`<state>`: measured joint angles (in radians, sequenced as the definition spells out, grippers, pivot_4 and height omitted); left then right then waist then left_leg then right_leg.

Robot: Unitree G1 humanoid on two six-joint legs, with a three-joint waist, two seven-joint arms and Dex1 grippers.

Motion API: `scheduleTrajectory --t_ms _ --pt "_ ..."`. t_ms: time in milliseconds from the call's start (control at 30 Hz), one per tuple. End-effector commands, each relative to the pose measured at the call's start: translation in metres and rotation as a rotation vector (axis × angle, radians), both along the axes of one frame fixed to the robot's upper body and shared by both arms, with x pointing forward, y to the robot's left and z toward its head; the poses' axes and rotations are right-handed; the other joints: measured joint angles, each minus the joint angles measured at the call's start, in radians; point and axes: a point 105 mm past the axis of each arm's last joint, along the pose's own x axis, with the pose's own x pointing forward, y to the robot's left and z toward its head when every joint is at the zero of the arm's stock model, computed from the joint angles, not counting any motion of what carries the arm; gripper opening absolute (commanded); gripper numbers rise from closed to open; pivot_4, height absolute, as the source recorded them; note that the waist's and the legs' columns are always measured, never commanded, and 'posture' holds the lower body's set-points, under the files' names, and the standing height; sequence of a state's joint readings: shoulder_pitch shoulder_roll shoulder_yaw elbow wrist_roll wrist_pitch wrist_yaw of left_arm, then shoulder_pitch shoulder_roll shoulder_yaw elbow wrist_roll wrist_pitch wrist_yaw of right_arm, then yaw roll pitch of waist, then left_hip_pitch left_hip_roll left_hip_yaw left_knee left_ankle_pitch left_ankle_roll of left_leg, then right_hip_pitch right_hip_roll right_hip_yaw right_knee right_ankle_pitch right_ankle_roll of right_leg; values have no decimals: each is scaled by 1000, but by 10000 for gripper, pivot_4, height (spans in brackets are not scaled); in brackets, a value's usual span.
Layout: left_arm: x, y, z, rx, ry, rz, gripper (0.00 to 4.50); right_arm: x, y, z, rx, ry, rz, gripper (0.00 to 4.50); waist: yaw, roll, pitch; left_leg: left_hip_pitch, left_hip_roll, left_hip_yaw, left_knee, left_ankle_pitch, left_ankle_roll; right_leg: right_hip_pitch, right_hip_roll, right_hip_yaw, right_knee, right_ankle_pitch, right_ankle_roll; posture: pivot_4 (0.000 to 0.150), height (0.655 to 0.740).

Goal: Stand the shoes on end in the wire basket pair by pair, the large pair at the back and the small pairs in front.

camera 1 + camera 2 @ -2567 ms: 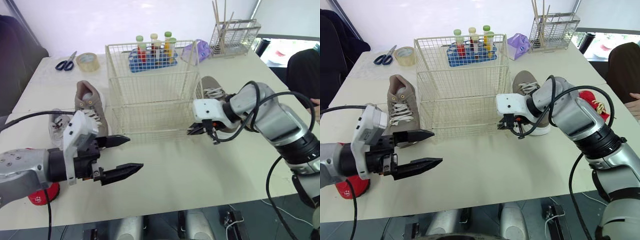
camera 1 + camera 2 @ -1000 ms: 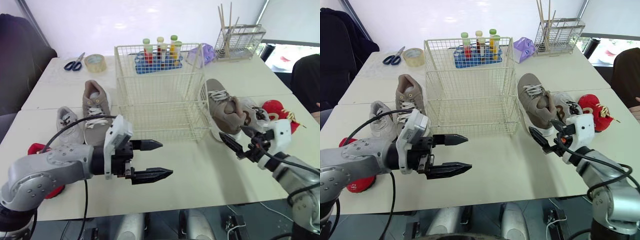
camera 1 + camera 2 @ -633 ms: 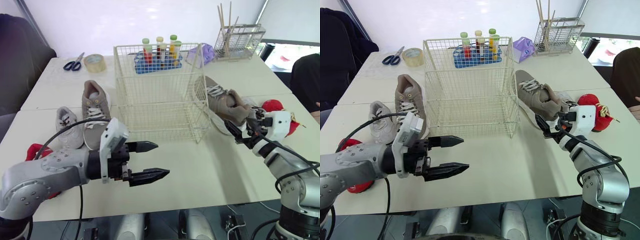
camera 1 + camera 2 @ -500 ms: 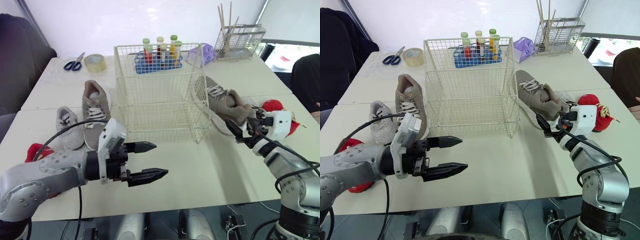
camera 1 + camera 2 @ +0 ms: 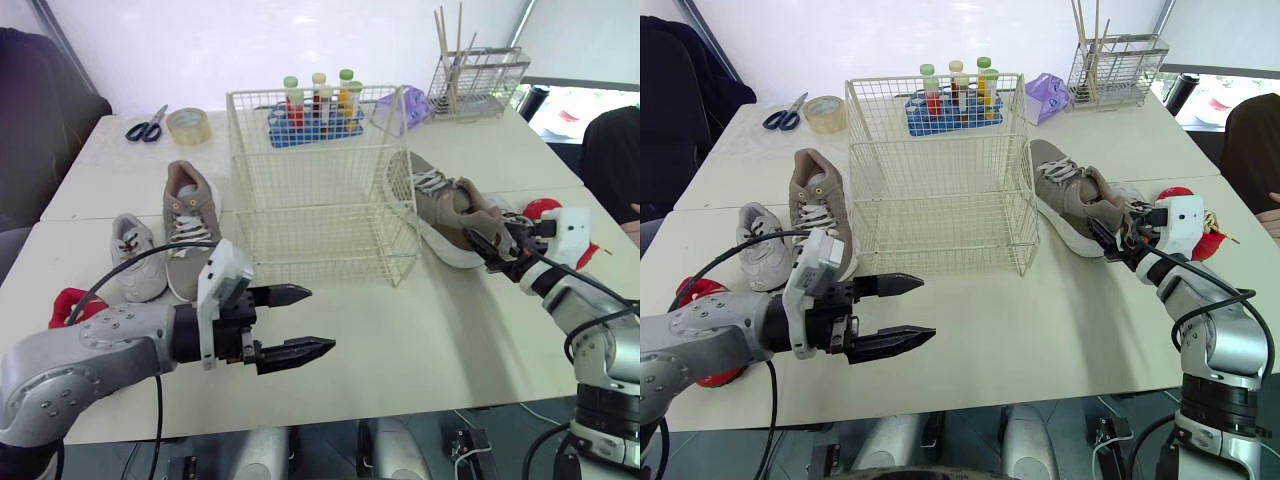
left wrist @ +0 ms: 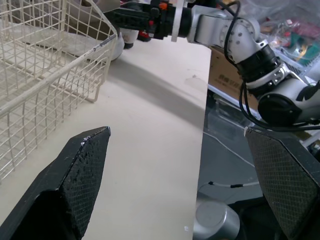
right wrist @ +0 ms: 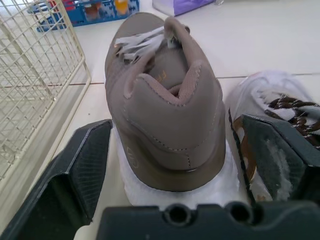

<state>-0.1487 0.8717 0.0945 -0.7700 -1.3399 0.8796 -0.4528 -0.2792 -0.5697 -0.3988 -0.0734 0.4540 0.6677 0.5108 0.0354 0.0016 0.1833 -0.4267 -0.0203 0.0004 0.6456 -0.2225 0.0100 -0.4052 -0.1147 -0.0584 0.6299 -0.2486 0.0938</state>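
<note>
So, nothing has been stood in the wire basket (image 5: 940, 190) yet; it is seen empty in the upper middle of the frame, so the whole job is judged to be left. All the shoes are laid flat on the table (image 5: 1040, 320). One big tan shoe (image 5: 1065, 195) is found just right of the basket, toe pointed towards the top of the frame; its mate (image 5: 815, 215) is parked left of the basket. A small grey shoe (image 5: 758, 250) and a bit of a red shoe (image 5: 688, 292) are spotted near the left edge; a small white shoe (image 7: 270, 100) with brown laces and a second red shoe (image 5: 540, 207) are tucked right of the tan one.

The right claw (image 5: 1112, 233) is brought up to the heel of the right-hand tan shoe, fingers spread with the heel between them; no squeeze is seen, so it is counted as released. The left claw (image 5: 928, 308) is held wide apart over bare table, lower left of centre, with nothing gripped.

The tan shoe looks suede-ish, with a thick white sole, a padded collar and pale laces; it is guessed that this large pair is meant to go in first, at the back.
</note>
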Motion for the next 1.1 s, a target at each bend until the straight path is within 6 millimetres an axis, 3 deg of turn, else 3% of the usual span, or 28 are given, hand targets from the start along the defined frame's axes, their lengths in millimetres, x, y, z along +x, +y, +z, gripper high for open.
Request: scheduleTrajectory --t_ms 33,267,367,567,667,733,833,900,967,1100 --pt "-4 -3 7 -17 -38 -11 45000 11 0 14 24 -23 86 44360 0 0 0 0 0 0 0 0 0 0 0 0 0 0 0 1500 7400" --pt "-1 -4 7 -12 -44 3 45000 34 6 -5 11 56 200 44360 -11 0 0 0 0 0 0 0 1 0 0 0 0 0 0 1500 7400" --pt "-1 -3 5 -3 -43 18 45000 35 12 -12 -11 70 253 35899 -25 -1 0 0 0 0 0 0 1 1 1 0 0 0 0 1500 7400" --pt "-3 -2 4 3 -40 27 45000 28 19 -34 -116 122 321 11671 -28 -3 -1 1 1 0 0 -1 2 1 2 0 0 0 1 1500 7400" --pt "-2 -1 4 10 -42 29 45000 24 20 -42 -184 150 344 4426 -25 -5 -2 2 1 0 0 -1 2 2 2 0 0 0 1 1500 7400" --pt "-2 0 4 16 -45 30 45000 25 18 -38 -207 140 347 2993 -24 -5 -3 2 1 0 0 -1 1 2 2 0 0 0 0 1500 7400" --pt "0 5 7 20 -47 35 45000 38 -1 9 -275 36 285 2990 -25 -4 -2 1 1 0 0 -1 1 2 1 0 -1 0 0 1500 7400" --pt "2 7 8 22 -48 35 45000 48 -15 55 -288 -69 216 2990 -25 -1 0 1 0 1 0 -1 1 0 1 1 -1 0 0 1500 7400" --pt "3 9 10 25 -48 30 45000 49 -22 87 -298 -147 186 2990 -24 1 3 -1 0 1 0 -1 1 -1 0 1 -1 0 0 1500 7400" --pt "7 11 16 18 -53 17 45000 42 -22 135 -345 -253 206 2990 -22 3 7 -5 0 1 0 -1 1 -5 0 1 -1 0 0 1500 7400"
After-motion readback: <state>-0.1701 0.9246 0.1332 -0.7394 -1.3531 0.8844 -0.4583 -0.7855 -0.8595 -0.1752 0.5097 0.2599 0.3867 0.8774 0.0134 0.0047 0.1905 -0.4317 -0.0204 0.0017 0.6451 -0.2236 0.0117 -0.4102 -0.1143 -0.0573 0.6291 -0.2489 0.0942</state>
